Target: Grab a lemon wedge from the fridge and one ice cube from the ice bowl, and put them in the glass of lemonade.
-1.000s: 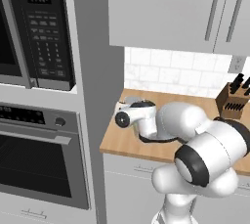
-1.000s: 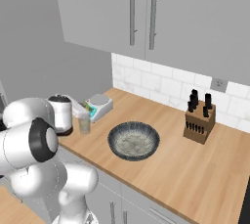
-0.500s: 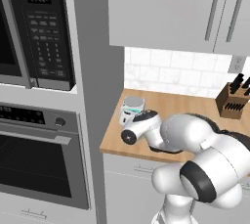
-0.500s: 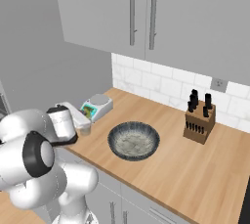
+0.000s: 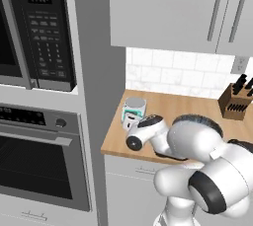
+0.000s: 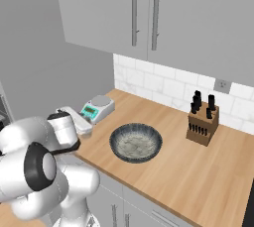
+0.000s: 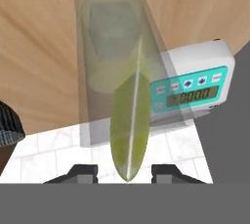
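My gripper (image 7: 124, 170), fingertips apart, hangs over the glass of lemonade (image 7: 113, 47) near the worktop's (image 6: 208, 171) left end, the lemon wedge (image 7: 129, 125) loose in the glass.

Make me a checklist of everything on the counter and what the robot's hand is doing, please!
Surface: wooden counter, white tiled wall behind it.
Job's things: the glass of lemonade stands on the counter beside the scale, with what looks like an ice cube inside. The lemon wedge is in the glass, its tip above the rim. The ice bowl sits mid-counter.
Clutter: white and teal kitchen scale; knife block by the wall.
Gripper: the gripper is over the glass, jaws parted and empty.
Cables: nothing seen.
Surroundings: grey cupboards above; oven and microwave on the left.
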